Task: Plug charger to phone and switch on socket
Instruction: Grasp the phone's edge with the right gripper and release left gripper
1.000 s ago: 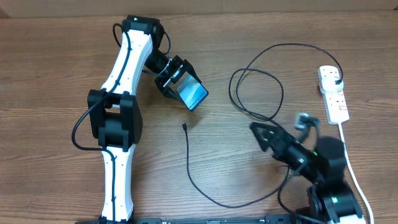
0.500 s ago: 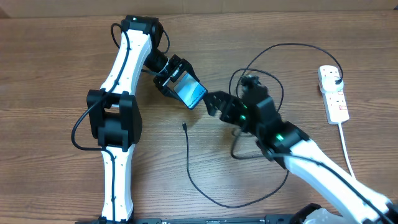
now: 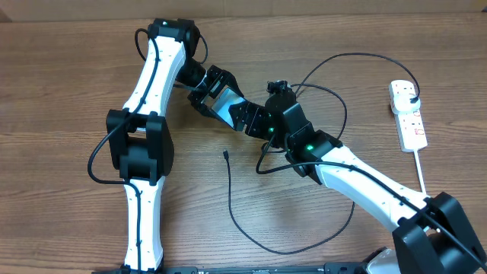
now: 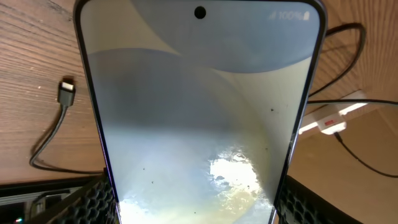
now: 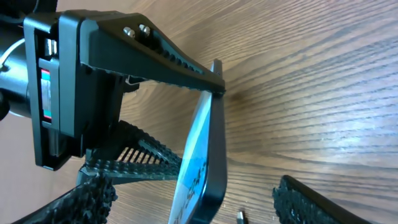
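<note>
One phone (image 4: 199, 112) — right gripper (image 3: 245, 118) close

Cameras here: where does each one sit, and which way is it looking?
Overhead: above the table, facing straight down; left gripper, right gripper, phone, socket.
Left wrist: behind the left gripper, facing the gripped phone's screen; own fingers at bottom corners.
Right wrist: behind the right gripper, facing the phone edge-on; own fingers at bottom.
Shared: all three show the phone.
</note>
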